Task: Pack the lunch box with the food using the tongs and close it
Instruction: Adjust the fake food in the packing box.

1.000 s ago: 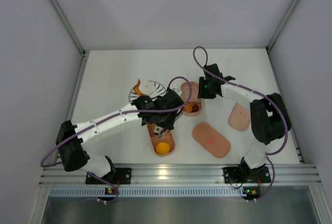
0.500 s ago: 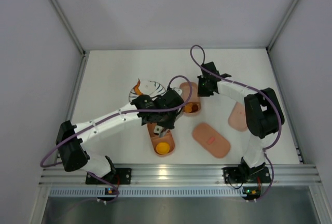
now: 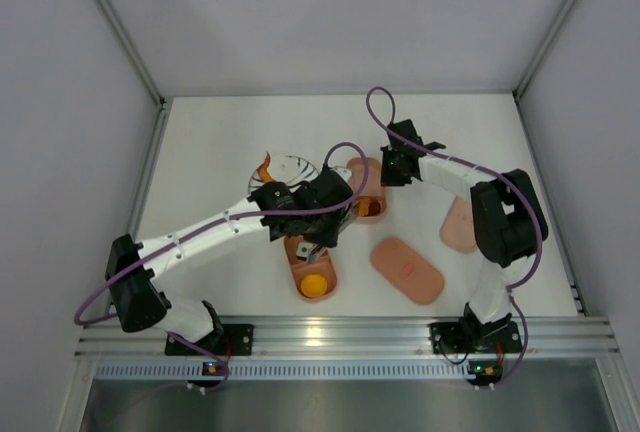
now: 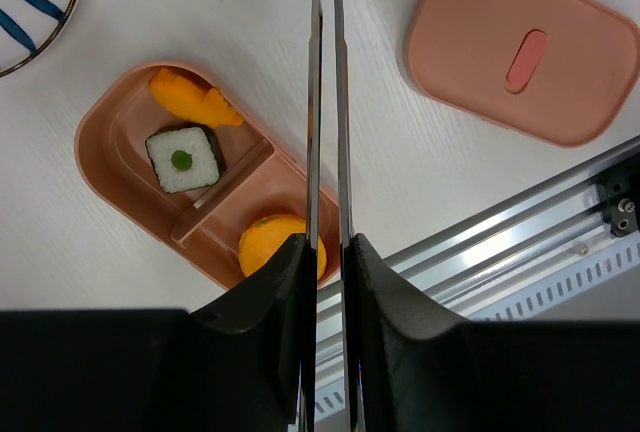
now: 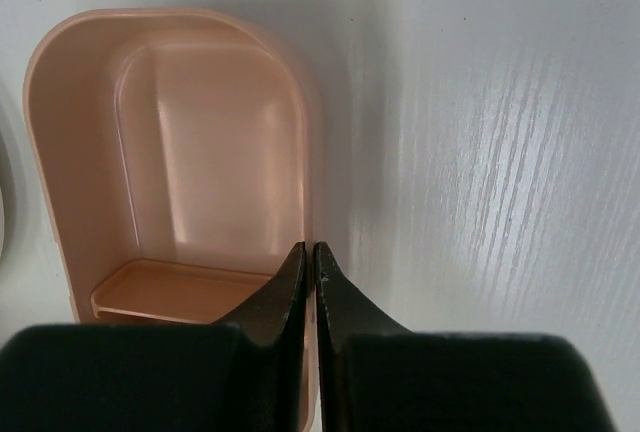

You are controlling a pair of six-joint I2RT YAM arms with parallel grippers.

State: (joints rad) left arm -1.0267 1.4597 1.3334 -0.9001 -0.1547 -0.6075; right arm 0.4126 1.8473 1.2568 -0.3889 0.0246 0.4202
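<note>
The left gripper (image 4: 325, 250) clamps the tongs (image 4: 316, 102) above the near tray (image 4: 105, 167) holding the food (image 4: 182, 158) — while the right gripper (image 5: 309, 252) pinches shut on the side wall of the far tray (image 5: 220, 152).

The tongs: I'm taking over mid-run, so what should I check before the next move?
1. Slim silvery metal tongs gripped: ok, clamped in the left gripper, arms nearly together.
2. Tong tips empty: cannot tell; they run out of the left wrist view.
3. Near salmon-pink divided plastic tray loaded: ok; an orange piece and a white rice square in one compartment, a round orange piece in the other.
4. Second salmon-pink tray steadied: ok; the right gripper is shut on its rim, visible compartment empty.
5. Salmon-pink oblong lid with a red mark free: ok, lying apart from the tray.
</note>
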